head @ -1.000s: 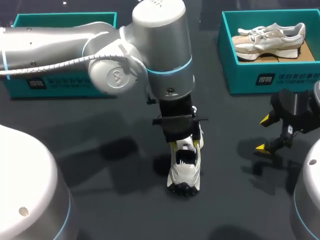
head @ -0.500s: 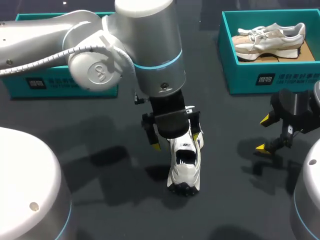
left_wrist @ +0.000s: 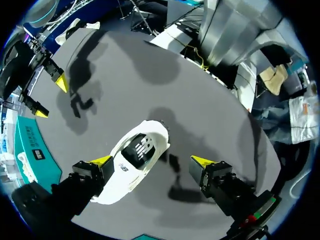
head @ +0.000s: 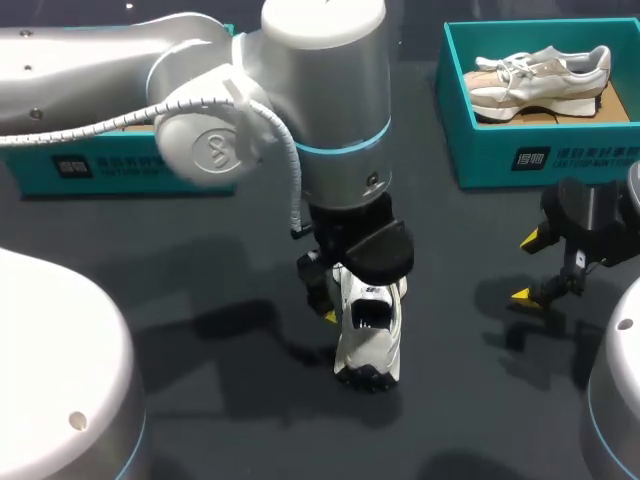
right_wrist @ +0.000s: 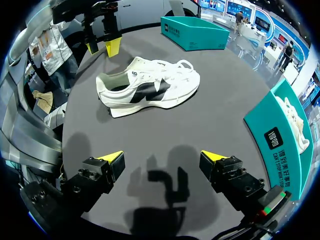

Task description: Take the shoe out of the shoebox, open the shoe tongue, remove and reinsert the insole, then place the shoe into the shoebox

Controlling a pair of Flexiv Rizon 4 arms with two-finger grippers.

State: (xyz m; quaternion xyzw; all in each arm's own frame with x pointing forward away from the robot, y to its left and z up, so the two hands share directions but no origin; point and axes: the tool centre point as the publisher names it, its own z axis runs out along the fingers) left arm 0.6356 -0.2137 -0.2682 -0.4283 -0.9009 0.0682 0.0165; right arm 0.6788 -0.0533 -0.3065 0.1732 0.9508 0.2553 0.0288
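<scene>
Head view shows the white shoe [head: 368,340] unboxed, lying mid-desk [head: 200,400]. Left gripper [left_wrist: 152,161] hangs open over its opening, and right gripper [right_wrist: 160,157] is open, well right. Tongue, insole and reboxing remain.

Shoebox [head: 470,150] at 2 o'clock: black square mark plus characters on the front wall, too small for me to read. Second shoebox [head: 40,175] at 10 o'clock: same. Shoe [head: 368,340]: logo on tongue, unreadable.
</scene>
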